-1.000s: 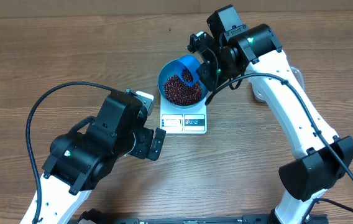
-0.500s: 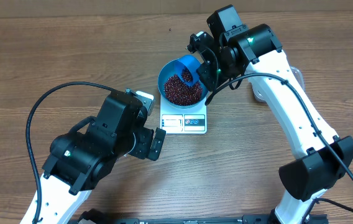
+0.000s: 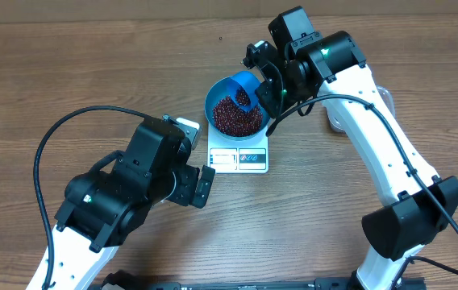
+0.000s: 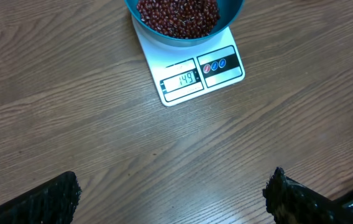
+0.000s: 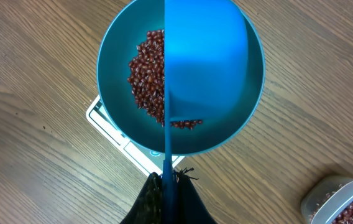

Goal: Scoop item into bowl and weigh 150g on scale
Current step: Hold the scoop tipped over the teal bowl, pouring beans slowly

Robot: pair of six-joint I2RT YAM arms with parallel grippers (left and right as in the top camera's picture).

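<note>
1 teal bowl [image 3: 234, 115], seated on the scale [image 3: 239, 159], toward the far edge of the surface [image 3: 68, 72]; contents: beans [image 3: 235, 121]. Display reads 149.
1 blue scoop [image 5: 207, 56], tilted over the bowl, handle clamped edge-on in the right gripper [image 5: 166, 186].
1 clear tub [image 5: 344, 202] with beans, right-edge side of the bowl.
Idle: left gripper [image 4: 173, 202], spread wide, empty, above the surface on the scale's near side.
</note>
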